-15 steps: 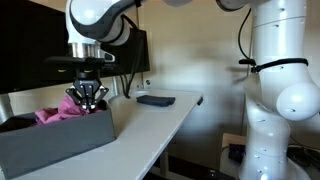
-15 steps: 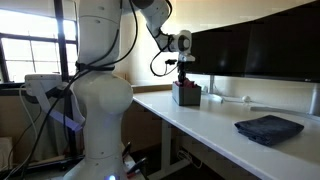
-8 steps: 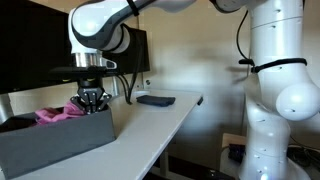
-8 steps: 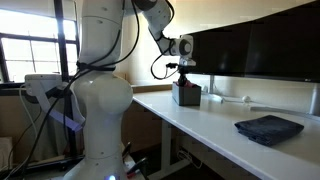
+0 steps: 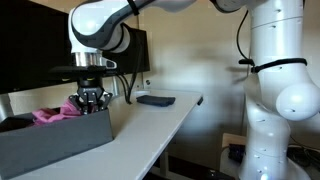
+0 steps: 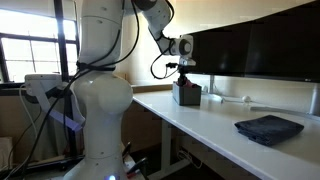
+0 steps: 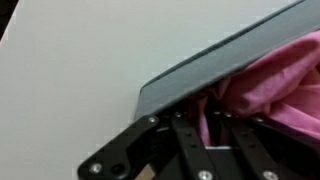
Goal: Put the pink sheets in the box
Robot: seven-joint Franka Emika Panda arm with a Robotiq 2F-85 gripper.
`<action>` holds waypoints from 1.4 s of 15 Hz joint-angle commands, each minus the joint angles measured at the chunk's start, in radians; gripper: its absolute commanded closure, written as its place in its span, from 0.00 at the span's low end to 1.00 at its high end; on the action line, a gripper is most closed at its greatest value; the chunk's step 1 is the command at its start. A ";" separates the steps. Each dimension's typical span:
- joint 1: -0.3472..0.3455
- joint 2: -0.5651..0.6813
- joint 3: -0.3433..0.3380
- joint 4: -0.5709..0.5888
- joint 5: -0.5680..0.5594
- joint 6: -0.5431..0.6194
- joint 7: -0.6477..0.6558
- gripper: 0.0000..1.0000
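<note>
Pose: arm (image 5: 100, 25) arches over from its white base, wrist vertical, pincer (image 5: 92, 102) pointing straight down at one end of the box (image 5: 60, 140). Its fingers reach down to the rim, in among the pink sheets (image 5: 50, 116), which lie bunched inside the box and rise a little over its wall. The box stands on the counter (image 5: 150, 125), well apart from a flat dark pad (image 5: 155, 99).

Hard to make out: in the wrist view only the dark finger links show at the bottom edge, with pink cloth (image 7: 285, 85) behind the grey box wall (image 7: 215, 65) and a strip of pink between the links. The fingertips are cut off, but the pincer is slightly open and still opening. In an exterior view the box (image 6: 186, 95) is small and distant, only a bit of the pink cloth showing at its top.
</note>
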 commanded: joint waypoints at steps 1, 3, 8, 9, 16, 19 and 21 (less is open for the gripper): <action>-0.005 -0.013 0.013 -0.018 0.027 0.016 -0.005 0.42; 0.000 -0.017 0.018 -0.016 0.023 0.020 -0.004 0.30; 0.025 -0.052 0.050 -0.001 -0.013 0.025 0.006 0.00; 0.031 -0.059 0.056 0.003 -0.018 0.028 0.006 0.00; 0.058 -0.114 0.103 0.044 -0.106 0.035 0.027 0.00; 0.058 -0.121 0.116 0.072 -0.133 0.020 0.026 0.00; 0.058 -0.123 0.122 0.090 -0.164 0.006 0.027 0.00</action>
